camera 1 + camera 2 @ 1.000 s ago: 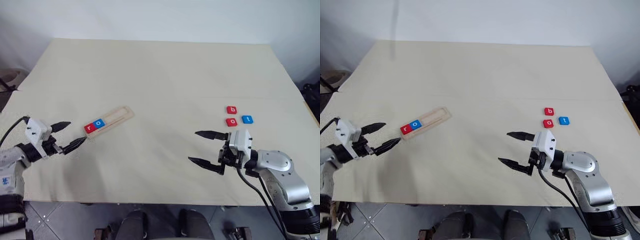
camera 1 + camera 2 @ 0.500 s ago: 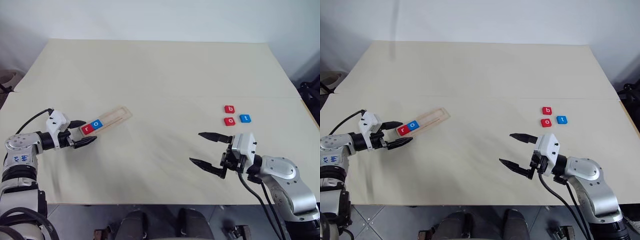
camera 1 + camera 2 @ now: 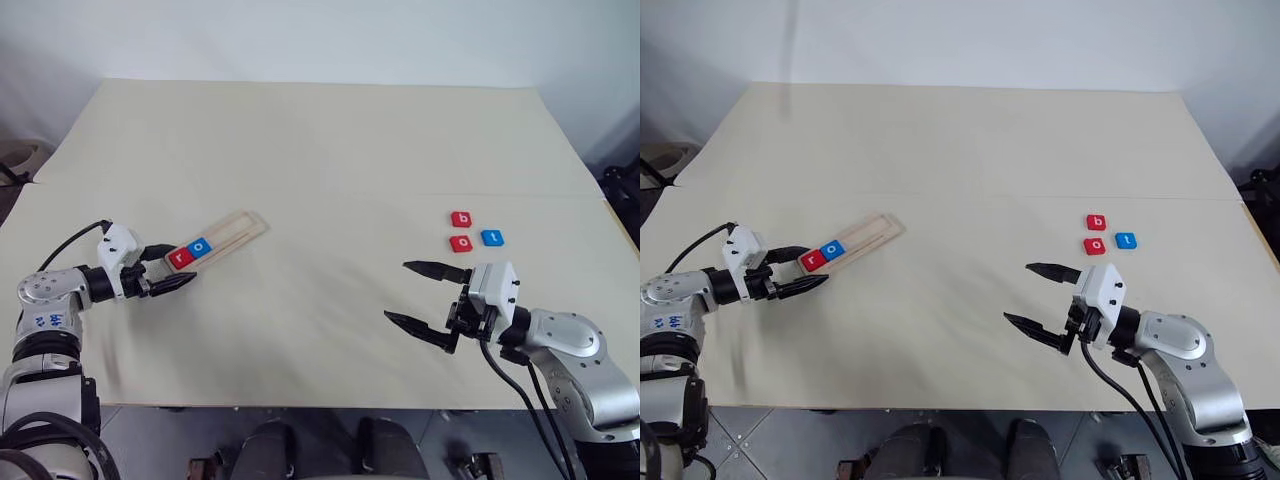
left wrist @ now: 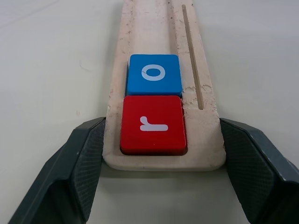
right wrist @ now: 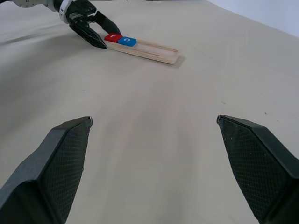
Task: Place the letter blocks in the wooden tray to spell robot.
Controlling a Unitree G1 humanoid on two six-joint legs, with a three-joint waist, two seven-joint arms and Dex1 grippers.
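The wooden tray [image 3: 235,228] lies slanted on the left of the table. At its near end it holds a red "r" block [image 4: 152,123] and, right behind it, a blue "o" block [image 4: 153,74]. My left gripper [image 3: 178,267] has closed on that end, and its fingers [image 4: 84,158] press against the tray's edges. A red "b" block [image 3: 461,219], a red "o" block [image 3: 461,243] and a blue "t" block [image 3: 491,238] lie loose at the right. My right gripper [image 3: 397,292] hangs open and empty, nearer me than those three.
The cream table [image 3: 320,140] ends in a front edge just below both arms. A faint seam crosses it from side to side, behind the tray and the loose blocks. A black cable trails from each wrist.
My left gripper has come in toward the tray's near end and lower, and its fingers now grip that end. The right arm has stayed where it was.
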